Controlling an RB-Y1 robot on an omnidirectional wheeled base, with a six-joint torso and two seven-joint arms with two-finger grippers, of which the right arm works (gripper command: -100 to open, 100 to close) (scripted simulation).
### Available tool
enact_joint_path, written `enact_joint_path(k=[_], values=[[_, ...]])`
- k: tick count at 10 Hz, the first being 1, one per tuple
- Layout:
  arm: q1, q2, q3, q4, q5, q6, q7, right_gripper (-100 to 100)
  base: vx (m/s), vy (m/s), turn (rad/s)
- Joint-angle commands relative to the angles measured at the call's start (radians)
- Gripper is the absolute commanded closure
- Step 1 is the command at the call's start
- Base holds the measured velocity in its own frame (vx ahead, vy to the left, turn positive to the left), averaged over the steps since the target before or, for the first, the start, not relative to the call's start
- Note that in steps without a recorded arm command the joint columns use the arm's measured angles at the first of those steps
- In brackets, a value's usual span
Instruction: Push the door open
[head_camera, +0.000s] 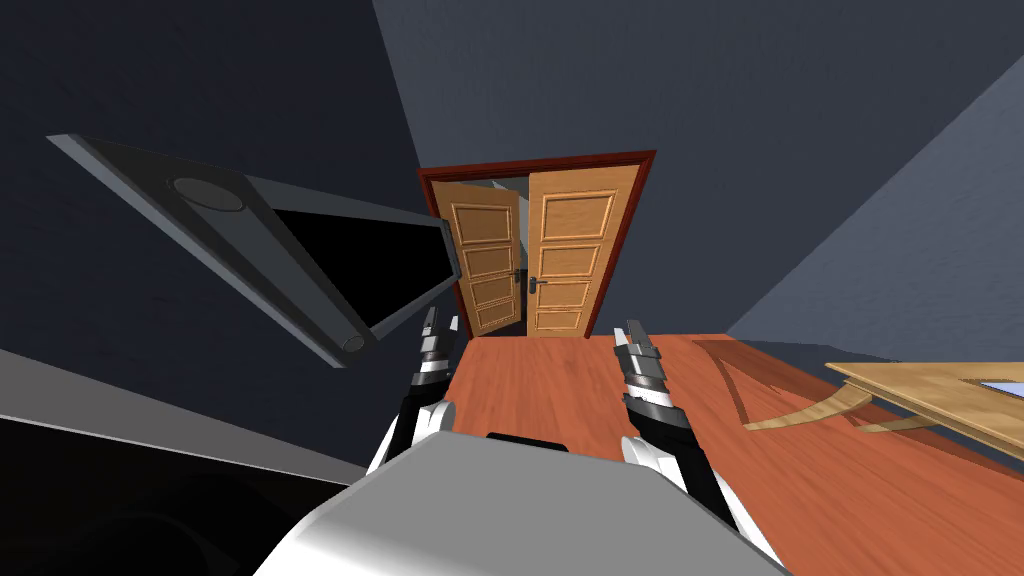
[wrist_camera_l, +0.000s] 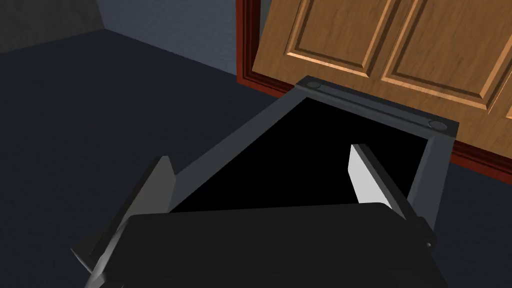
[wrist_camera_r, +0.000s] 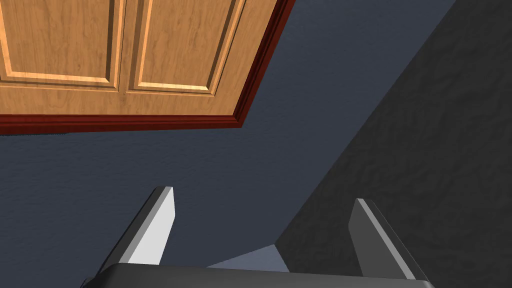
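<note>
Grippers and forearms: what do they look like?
The left gripper and right gripper each have two thin light grey blade fingers on a dark box. The left forearm and right forearm show black, grey and white bands. No cables or markings visible.

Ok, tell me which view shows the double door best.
Head view: the whole double door in its red frame, left leaf ajar. Both wrist views catch a few panels and a frame corner, the left's partly behind a dark-framed black panel.

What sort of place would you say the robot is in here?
Probably a living room in a house: a panelled wooden double door, a large flat screen, and a light wooden table on a reddish wood floor.
</note>
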Motion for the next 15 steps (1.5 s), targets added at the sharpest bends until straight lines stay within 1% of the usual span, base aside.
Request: enact_joint_path(k=[1, 3, 6, 10, 15], values=[[0.001, -0.004, 0.005, 0.008, 0.007, 0.001, -0.006, -100, -0.238, -0.156, 0.0], [0.001, -0.004, 0.005, 0.008, 0.007, 0.001, -0.006, -100, 0.214, 0.088, -0.013], [0.002, -0.013, 0.02, 0.029, 0.025, 0.005, -0.021, -100, 0.214, -0.007, -0.022], [0.005, -0.027, 0.054, 0.077, 0.067, 0.013, -0.055, -100, 0.222, -0.003, -0.038], [0.009, -0.037, 0.099, 0.141, 0.123, 0.024, -0.101, -100, 0.202, 0.008, -0.042]])
